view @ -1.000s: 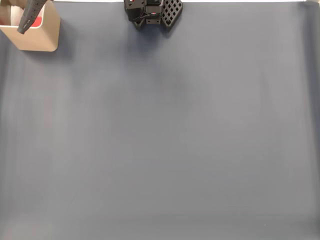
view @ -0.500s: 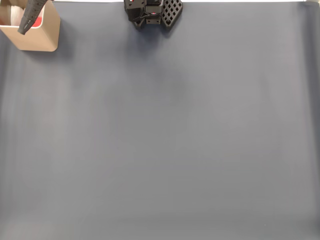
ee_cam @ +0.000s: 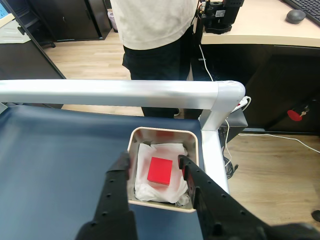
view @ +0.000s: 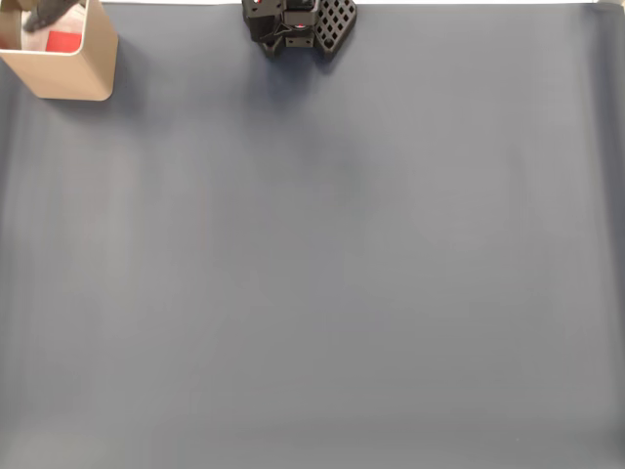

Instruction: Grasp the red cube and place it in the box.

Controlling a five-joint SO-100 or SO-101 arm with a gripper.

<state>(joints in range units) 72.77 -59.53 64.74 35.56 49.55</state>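
Dark blue worktop; my tool hangs released above the box, red cube lying inside, directly below the spread fingers.

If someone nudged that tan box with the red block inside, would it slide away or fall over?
The box looks thin-walled and probably light, so a nudge would likely slide it across the smooth dark mat. In the fixed view it stands fairly tall, so a push near the rim might tip it. The red cube lies loose on crumpled white lining and adds little weight.
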